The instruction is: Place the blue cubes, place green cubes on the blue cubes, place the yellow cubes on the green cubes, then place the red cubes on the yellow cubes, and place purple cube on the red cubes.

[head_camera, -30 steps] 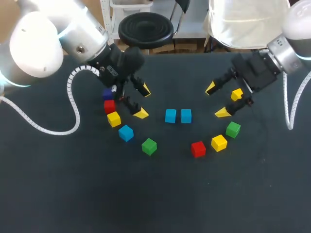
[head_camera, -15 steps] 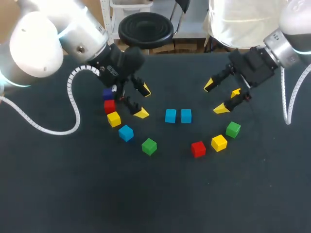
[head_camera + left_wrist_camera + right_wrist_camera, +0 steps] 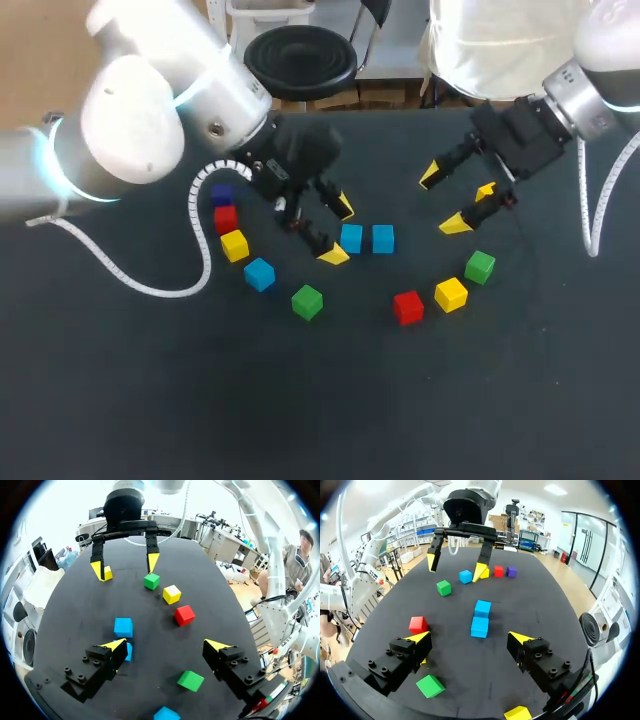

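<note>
Cube count: eleven on the dark table (image 3: 120,400), made up of three blue, three yellow, two green, two red and one purple.
Blue: two blue cubes (image 3: 351,238) (image 3: 383,238) sit side by side at the centre of the head view. A third blue cube (image 3: 259,273) lies to their lower left.
Green: the left green cube (image 3: 307,301) is below and left of centre. The right green cube (image 3: 480,266) is on the right side.
Yellow: the left yellow cube (image 3: 234,245) is left of centre. The lower yellow cube (image 3: 451,294) is just below the right green cube. The far yellow cube (image 3: 487,190) is at the upper right.
Red: the left red cube (image 3: 226,218) is just above the left yellow cube. The right red cube (image 3: 407,307) is beside the lower yellow cube.
Purple: the purple cube (image 3: 224,197) is just above the left red cube, beside the white coiled cable (image 3: 203,215).
Left gripper (image 3: 339,232): fingers spread wide and holding nothing, just left of the blue pair. In its wrist view one yellow tip covers part of the nearer blue cube.
Right gripper (image 3: 444,201): fingers spread and empty, at the upper right, with the far yellow cube under it.
</note>
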`<action>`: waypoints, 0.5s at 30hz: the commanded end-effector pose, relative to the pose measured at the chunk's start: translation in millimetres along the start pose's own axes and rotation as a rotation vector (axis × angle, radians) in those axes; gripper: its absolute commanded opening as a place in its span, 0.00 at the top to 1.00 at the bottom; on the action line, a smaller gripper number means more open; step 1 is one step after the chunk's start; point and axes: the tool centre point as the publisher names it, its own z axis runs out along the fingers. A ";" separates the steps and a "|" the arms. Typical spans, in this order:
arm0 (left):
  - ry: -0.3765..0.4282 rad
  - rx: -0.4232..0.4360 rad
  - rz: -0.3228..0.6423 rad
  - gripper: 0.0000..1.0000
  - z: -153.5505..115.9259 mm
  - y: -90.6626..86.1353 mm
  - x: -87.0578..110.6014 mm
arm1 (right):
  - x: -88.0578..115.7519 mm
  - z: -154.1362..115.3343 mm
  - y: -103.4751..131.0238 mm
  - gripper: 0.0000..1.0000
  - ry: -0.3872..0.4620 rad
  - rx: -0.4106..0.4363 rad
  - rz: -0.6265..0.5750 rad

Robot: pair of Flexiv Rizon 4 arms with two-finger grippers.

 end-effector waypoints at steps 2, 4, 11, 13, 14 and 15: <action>0.009 0.010 0.007 0.00 6.3 13.3 -3.4 | -0.1 0.0 0.0 0.00 0.001 0.000 0.000; -0.001 0.011 0.003 0.00 6.5 18.6 -2.7 | -0.1 0.0 0.0 0.00 0.001 0.000 0.000; -0.010 0.039 -0.048 0.00 -1.9 28.4 3.1 | -0.1 0.0 0.0 0.00 0.001 0.000 0.000; -0.010 0.039 -0.048 0.00 -1.9 28.4 3.1 | -0.1 0.0 0.0 0.00 0.001 0.000 0.000; -0.010 0.039 -0.048 0.00 -1.9 28.4 3.1 | -0.1 0.0 0.0 0.00 0.001 0.000 0.000; -0.010 0.039 -0.048 0.00 -1.9 28.4 3.1 | -0.1 0.0 0.0 0.00 0.001 0.000 0.000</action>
